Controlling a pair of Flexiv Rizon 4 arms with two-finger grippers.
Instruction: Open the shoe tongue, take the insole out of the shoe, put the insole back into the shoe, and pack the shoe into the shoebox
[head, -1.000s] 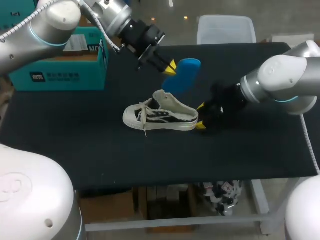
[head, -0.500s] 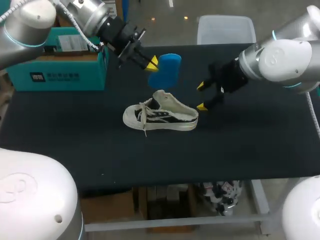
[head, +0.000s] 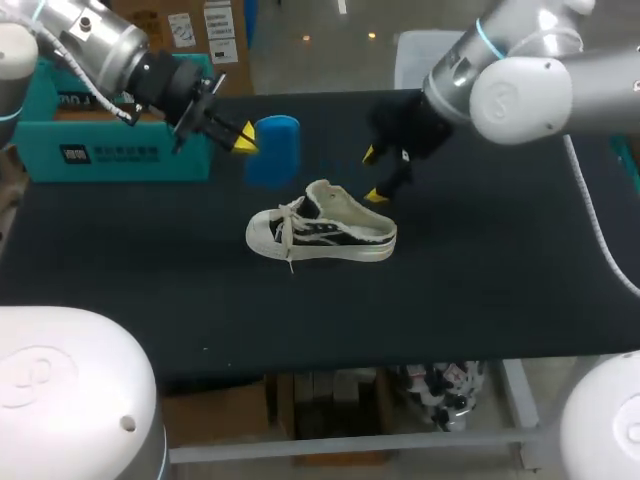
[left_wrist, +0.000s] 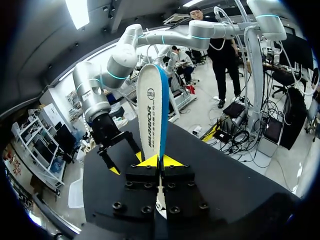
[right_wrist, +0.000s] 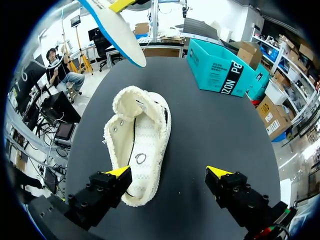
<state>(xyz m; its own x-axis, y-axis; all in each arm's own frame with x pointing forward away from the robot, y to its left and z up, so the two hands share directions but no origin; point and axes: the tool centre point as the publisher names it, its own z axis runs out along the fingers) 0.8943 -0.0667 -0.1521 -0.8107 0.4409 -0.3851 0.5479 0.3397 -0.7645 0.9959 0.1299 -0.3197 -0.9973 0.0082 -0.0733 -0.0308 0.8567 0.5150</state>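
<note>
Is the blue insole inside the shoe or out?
Out. The left arm's jaws hold the flat blue insole in the air, apart from the white canvas sneaker.

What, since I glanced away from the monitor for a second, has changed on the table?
The left gripper, still shut on the blue insole, carried it left from above the shoe toward the teal shoebox. The right gripper left the shoe's heel and drew back toward the table's far side, fingers open. The shoe and the teal shoebox stayed put.
</note>
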